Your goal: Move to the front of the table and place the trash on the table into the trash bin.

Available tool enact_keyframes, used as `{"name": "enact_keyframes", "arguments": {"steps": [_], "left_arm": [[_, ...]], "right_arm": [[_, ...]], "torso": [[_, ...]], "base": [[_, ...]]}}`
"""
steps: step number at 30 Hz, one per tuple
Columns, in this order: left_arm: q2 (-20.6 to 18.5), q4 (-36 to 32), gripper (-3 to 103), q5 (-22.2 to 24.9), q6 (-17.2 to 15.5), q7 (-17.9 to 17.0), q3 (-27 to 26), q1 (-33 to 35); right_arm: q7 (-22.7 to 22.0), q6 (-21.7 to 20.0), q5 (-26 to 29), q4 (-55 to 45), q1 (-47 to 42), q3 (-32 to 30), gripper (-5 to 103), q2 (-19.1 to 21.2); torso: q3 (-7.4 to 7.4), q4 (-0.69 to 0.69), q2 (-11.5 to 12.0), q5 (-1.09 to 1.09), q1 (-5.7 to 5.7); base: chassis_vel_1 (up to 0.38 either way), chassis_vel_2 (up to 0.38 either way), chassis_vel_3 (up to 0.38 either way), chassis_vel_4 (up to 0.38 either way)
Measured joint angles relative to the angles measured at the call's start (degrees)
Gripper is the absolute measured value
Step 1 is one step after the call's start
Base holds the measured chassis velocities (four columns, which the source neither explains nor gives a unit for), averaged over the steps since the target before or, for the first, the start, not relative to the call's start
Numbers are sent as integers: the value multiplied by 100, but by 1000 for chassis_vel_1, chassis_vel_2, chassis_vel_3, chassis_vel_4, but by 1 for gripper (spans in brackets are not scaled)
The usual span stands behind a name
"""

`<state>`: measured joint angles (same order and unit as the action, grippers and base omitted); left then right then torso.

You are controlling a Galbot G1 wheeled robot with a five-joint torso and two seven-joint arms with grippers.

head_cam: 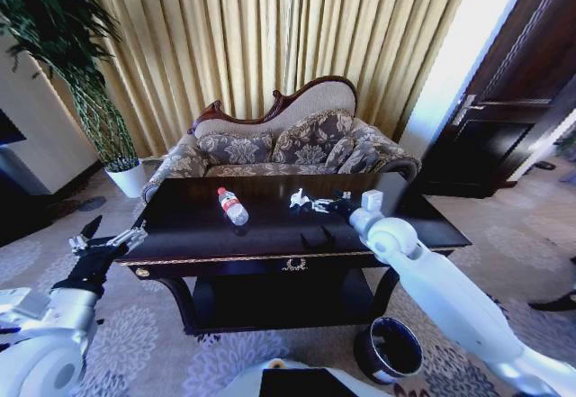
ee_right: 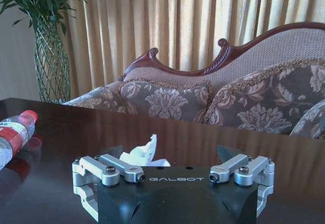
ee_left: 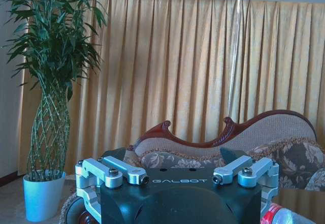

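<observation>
Right arm lining up on the paper — we're at the table front, grasp not made yet.

Our right gripper [head_cam: 335, 204] sits low over the table [head_cam: 180, 226], jaws spread apart w/ nothing between; crumpled paper [ee_right: 143, 153] lies just past the fingers at 10 o'clock, bottle [head_cam: 232, 206] off at 9 o'clock from it. To do it well, we judge: ease fwd so the wad is centred btwn the pads, keep tips off the glossy top, then close. Trash bin [head_cam: 390, 348] waits on the floor at 5 o'clock. Left gripper [head_cam: 110, 238] is parked off the table's left end, jaws apart & empty.
</observation>
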<state>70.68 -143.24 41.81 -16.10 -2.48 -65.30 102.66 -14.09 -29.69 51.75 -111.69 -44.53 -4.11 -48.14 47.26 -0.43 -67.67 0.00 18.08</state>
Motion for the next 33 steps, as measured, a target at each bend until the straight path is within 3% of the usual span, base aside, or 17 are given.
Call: {"name": "enact_keyframes", "arguments": {"steps": [16, 33], "left_arm": [[43, 0, 100, -23, 41, -7, -56, 41], [-1, 0, 100, 47, 47, -1, -41, 7]], "right_arm": [[-314, -34, -11, 735, 672, 638, 100, -625], [-332, 148, -156, 1043, 795, 858, 100, -792]], "torso": [[-1, 0, 0, -1, 0], [-1, 0, 0, 0, 0]], "base": [[0, 0, 0, 0], [0, 0, 0, 0]]}}
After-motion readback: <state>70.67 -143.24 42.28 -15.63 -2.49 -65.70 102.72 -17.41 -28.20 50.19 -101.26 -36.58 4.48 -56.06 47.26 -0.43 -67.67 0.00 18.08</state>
